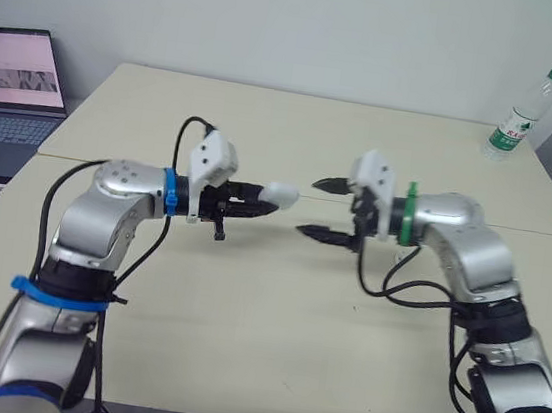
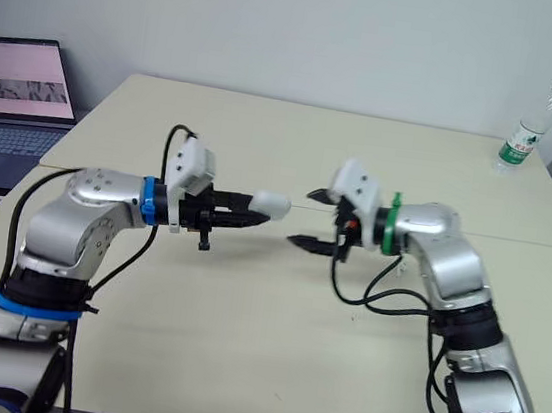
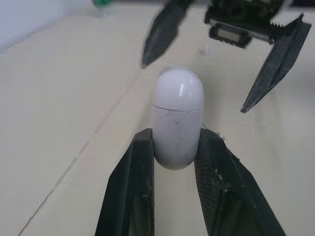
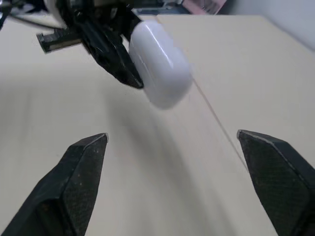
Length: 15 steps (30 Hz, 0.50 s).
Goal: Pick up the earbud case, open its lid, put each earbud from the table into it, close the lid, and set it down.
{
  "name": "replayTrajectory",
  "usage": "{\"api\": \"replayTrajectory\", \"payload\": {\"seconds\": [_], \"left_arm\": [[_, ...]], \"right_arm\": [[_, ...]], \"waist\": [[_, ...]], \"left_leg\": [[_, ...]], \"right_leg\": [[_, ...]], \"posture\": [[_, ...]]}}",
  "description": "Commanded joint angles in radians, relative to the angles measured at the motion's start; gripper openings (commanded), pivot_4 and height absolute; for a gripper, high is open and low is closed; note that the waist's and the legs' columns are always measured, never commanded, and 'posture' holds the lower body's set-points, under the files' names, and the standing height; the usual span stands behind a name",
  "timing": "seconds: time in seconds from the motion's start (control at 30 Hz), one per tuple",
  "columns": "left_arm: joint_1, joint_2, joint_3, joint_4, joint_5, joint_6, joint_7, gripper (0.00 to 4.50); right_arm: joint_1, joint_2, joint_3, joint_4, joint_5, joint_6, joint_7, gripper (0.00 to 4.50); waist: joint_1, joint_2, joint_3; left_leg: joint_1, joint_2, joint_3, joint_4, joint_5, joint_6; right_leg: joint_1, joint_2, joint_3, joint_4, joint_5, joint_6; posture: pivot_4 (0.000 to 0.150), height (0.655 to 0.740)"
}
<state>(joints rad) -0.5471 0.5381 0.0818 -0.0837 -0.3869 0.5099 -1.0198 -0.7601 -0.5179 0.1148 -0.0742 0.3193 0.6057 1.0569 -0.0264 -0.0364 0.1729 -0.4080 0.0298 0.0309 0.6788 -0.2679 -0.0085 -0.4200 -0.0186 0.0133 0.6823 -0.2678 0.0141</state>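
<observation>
Two grippers in the air over the table (image 1: pixel 240 333), pointing at each other near its middle. On the left gripper (image 1: pixel 265 201): both black fingers (image 3: pixel 135 187) pressed against the case (image 1: pixel 283 195), pinching it by the end away from the lid. Case lying level, rounded lid end sticking out toward the right gripper (image 1: pixel 308 206). Lid shut, its parting line showing as a thin ring around the white shell. Well clear of the tabletop, touching only the left fingers. On the right: fingers (image 1: pixel 328 236) spread wide, one above and one below, tips just short of the case and not touching it. Case roughly in line with the gap of that open pair. Table made of two pale tops, joined along a seam (image 1: pixel 535 230) running across. At its far right edge, a bottle (image 1: pixel 522 114) with a green cap, upright. Beside the table on the left, an open laptop (image 1: pixel 14 84) with the screen lit. Black cables (image 1: pixel 167 233) looping from both wrists
</observation>
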Motion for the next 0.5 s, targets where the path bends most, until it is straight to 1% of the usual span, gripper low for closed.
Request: {"api": "replayTrajectory", "payload": {"seconds": [0.03,0.1,0.17,0.27,0.37,0.5], "left_arm": [[0.084,-0.071,0.068,-0.074,0.040,-0.143,0.174,0.74],[0.153,-0.131,0.069,-0.121,0.025,-0.226,0.202,0.74],[0.191,-0.196,0.065,-0.157,-0.005,-0.249,0.251,0.74],[0.229,-0.272,0.030,-0.195,-0.009,-0.263,0.309,0.74],[0.263,-0.304,-0.019,-0.212,-0.002,-0.280,0.319,0.74],[0.270,-0.311,-0.043,-0.221,-0.043,-0.251,0.315,0.74]], "right_arm": [[0.017,-0.034,-0.080,-0.077,0.089,0.020,0.019,4.46],[0.031,-0.021,-0.101,-0.092,0.100,0.000,-0.015,4.46],[0.039,-0.008,-0.102,-0.104,0.094,-0.044,-0.030,4.46],[0.036,-0.006,-0.062,-0.092,0.049,-0.139,-0.017,4.46],[0.015,0.002,-0.026,-0.045,0.018,-0.210,-0.003,4.46],[-0.019,0.020,-0.001,-0.004,0.009,-0.246,0.004,4.46]], "waist": [[-0.002,0.000,0.000],[-0.003,0.000,0.000],[-0.001,0.000,0.000],[0.001,0.000,0.000],[0.000,0.000,0.000],[0.000,0.000,0.000]], "left_leg": [[0.000,0.000,0.000,0.000,0.000,0.000],[0.000,0.001,0.000,0.000,0.000,0.000],[0.001,0.000,0.001,-0.001,0.000,0.000],[0.001,0.000,0.000,0.000,0.000,0.000],[0.002,-0.001,0.001,0.000,0.000,0.000],[0.002,0.000,0.001,0.000,0.000,0.000]], "right_leg": [[0.000,0.000,0.000,0.000,0.000,0.000],[0.000,0.000,0.000,0.000,0.000,0.000],[0.000,0.000,0.001,0.001,0.001,-0.001],[0.001,0.000,0.001,0.000,0.002,0.001],[0.002,0.000,0.001,-0.001,0.002,0.001],[0.003,0.000,0.001,-0.001,0.002,0.001]], "posture": [[0.150,0.7400],[0.150,0.7400],[0.150,0.7400],[0.150,0.7400],[0.150,0.7400],[0.150,0.7400]]}}
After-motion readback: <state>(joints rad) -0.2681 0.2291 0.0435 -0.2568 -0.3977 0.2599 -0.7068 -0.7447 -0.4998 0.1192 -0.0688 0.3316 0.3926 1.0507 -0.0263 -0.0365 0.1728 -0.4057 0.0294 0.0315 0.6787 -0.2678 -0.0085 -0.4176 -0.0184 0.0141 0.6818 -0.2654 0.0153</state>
